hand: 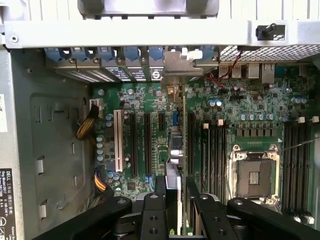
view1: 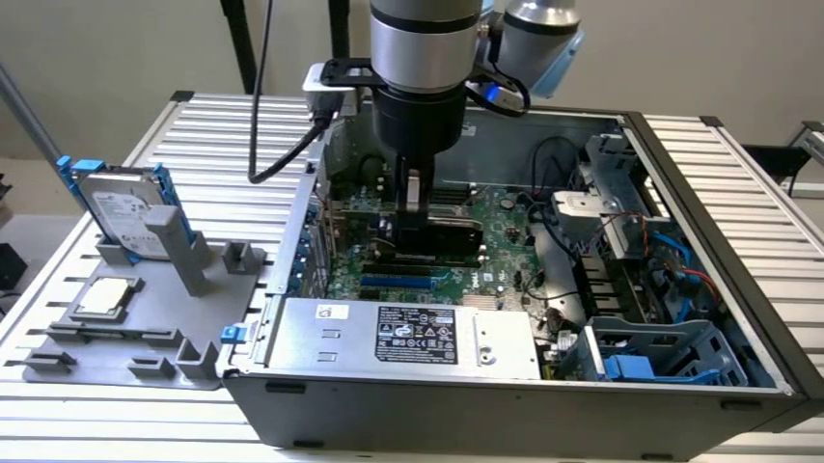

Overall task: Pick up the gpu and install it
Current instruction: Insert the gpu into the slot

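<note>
My gripper [view1: 412,220] reaches down into the open computer case [view1: 670,174] over the green motherboard [view1: 483,207]. It is shut on the gpu [view1: 449,235], a thin card whose black face shows just under the fingers. In the wrist view the gpu [hand: 176,150] stands edge-on between my two black fingers [hand: 159,200]. It runs along the expansion slots, and its silver bracket [hand: 178,64] is at the case's rear slot openings. I cannot tell whether its edge sits in a slot.
A silver hard drive with blue rails [view1: 126,207] and a small square CPU chip [view1: 106,297] rest on the grey fixture outside the case. The power supply [view1: 412,333] lies along the case's near side. Beside the card are an open CPU socket [hand: 253,175], memory slots and a white slot [hand: 118,140].
</note>
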You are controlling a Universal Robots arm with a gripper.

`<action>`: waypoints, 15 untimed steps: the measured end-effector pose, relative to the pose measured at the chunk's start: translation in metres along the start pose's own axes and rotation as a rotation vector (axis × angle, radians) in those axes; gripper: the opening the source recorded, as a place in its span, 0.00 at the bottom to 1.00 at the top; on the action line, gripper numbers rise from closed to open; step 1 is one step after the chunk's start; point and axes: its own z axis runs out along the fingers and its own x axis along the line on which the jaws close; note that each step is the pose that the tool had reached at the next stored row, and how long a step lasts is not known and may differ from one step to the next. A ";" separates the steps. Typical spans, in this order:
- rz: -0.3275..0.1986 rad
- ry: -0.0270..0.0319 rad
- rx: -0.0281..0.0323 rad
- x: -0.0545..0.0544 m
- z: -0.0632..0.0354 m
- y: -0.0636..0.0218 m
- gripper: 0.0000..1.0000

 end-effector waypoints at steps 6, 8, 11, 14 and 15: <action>-0.005 -0.0012 -0.0001 0.000 0.0109 0.0002 0.27; -0.006 -0.0016 -0.0002 0.000 0.0144 0.0003 0.27; -0.008 -0.0039 -0.0003 0.001 0.0214 0.0016 0.27; -0.008 -0.0063 -0.0004 0.001 0.0264 0.0036 0.27; -0.008 -0.0073 -0.0004 0.001 0.0277 0.0041 0.27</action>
